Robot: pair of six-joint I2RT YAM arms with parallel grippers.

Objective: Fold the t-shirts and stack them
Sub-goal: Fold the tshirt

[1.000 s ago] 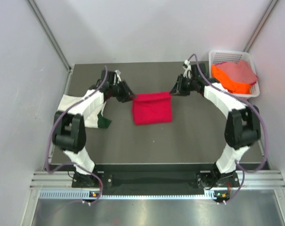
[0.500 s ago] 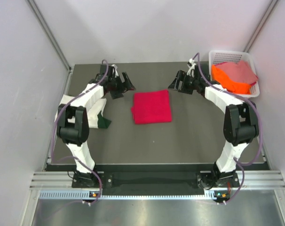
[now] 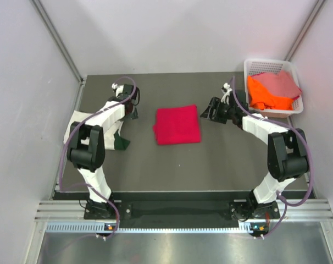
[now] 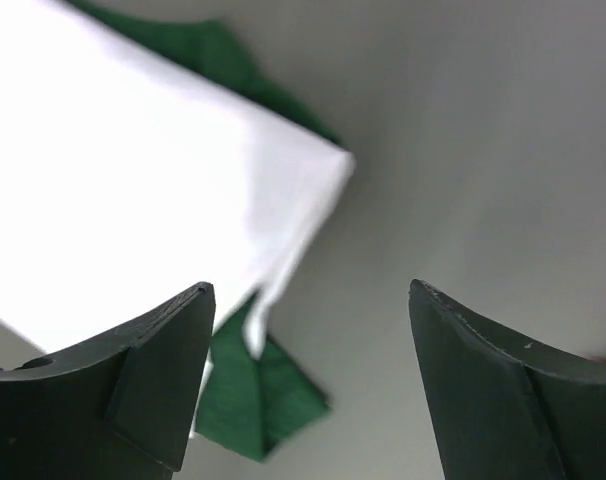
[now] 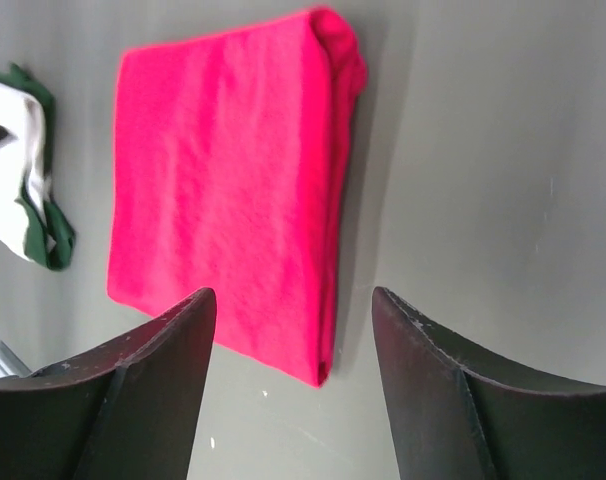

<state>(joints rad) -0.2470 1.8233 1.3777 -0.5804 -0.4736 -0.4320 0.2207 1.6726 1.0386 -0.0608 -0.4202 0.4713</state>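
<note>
- The table [image 3: 210, 159] between my left jaws and my right jaws carried only the crimson t-shirt [image 3: 178, 125]. I judged its fold finished and stacking due next.
- To do that well, I would pinch both of its short edges at once, one per arm, and carry it level so the layers stayed shut.
- The crimson t-shirt [image 5: 223, 210] lay flat as a tidy rectangle just ahead of my right jaws, which stood apart and empty. Its thick doubled edge faced the gap between them.
- The white t-shirt [image 4: 113, 190] lay under my left jaws, towards the left finger. These jaws were wide and held nothing.
- It rested on a dark green garment [image 4: 258, 400]. I took that pile as the landing place, so edges should line up squarely.
- The orange t-shirt [image 3: 265, 94] and pink t-shirt [image 3: 282, 82] sat heaped in the basket [image 3: 273, 66], beyond my right jaws, not yet folded.
</note>
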